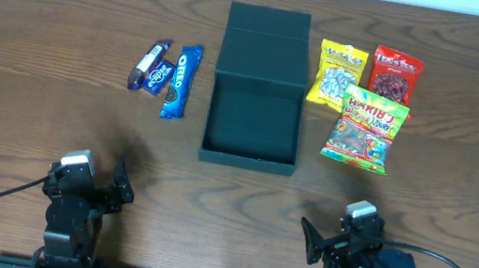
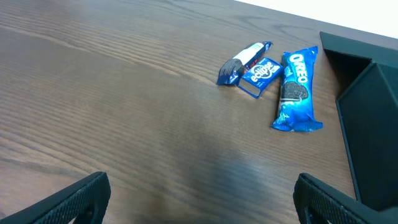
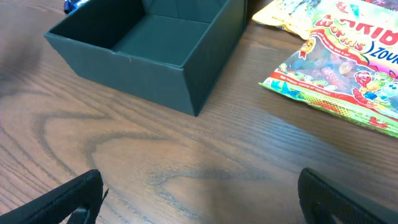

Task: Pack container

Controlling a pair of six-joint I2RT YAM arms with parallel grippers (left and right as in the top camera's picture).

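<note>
Fingers of the left gripper [image 2: 200,200] stand spread wide apart, released and touching nothing, low over the brown wood-grain worktop [image 1: 49,10] at its near edge. Beyond it lie three glossy wrappers close together: a slim dark-and-white snack bar [image 1: 148,63], a small blue packet [image 1: 159,77] touching it, and a long blue Oreo pack [image 1: 181,81] just beside them.

At the middle of the worktop sits the container [image 1: 255,108], a matte, dark teal-green square box with straight cardboard-like walls. Its hinged lid [image 1: 266,41] is folded back on the far side, and its bare floor shows.

Just right of it lie a yellow Haribo bag [image 1: 339,75] and a red bag [image 1: 394,74], with a shiny multicoloured Haribo Worms bag [image 1: 366,127] overlapping their near edges.

The right gripper [image 3: 199,198] is likewise wide open and grasps nothing, near the front edge.
</note>
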